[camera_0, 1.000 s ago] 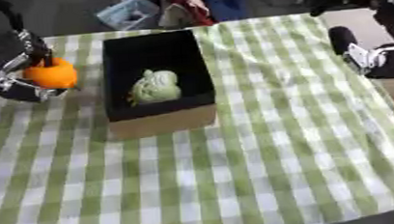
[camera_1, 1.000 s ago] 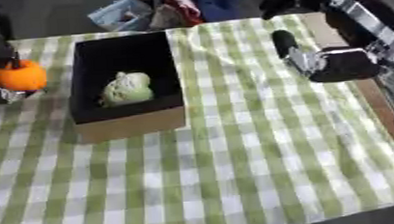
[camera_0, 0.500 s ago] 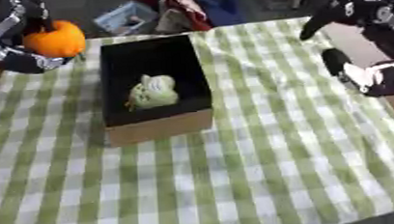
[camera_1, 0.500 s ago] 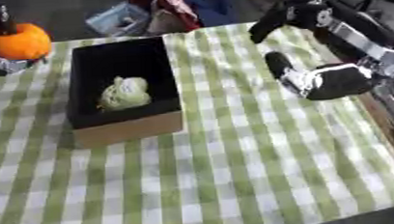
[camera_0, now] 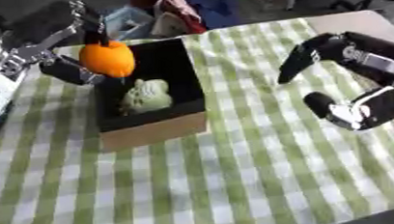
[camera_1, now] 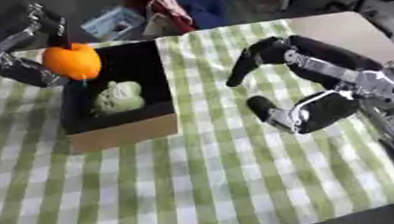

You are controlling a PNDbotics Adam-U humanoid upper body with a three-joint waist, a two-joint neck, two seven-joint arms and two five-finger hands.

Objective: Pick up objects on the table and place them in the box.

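One box (camera_0: 155, 128) stands on the table (camera_0: 238, 179), which is covered by a green-and-white checked cloth. The box is open-topped, black inside, with a tan cardboard front wall, and sits on the left half of the table.

Objects counted: two. One orange (camera_0: 108, 59), round and bright. One pale green lumpy item (camera_0: 146, 95), which lies on the box floor toward its front; what it is cannot be made out.

Your left hand (camera_0: 62, 63) has its fingers curled round the orange from above and from the left side. The orange is held in the air over the far-left corner of the box, above the rim, touching neither the box nor the green item. It is not yet set down inside.

Your right hand (camera_1: 306, 110) is over the right half of the table, well apart from the box. Its fingers are spread: one dark finger reaches up and toward the box, another curves below it, with a wide gap between them. It has hold of nothing, and no object lies on the cloth beneath it.

No other loose objects show on the cloth. Clutter beyond the far edge of the table, including something blue, is too blurred to identify.
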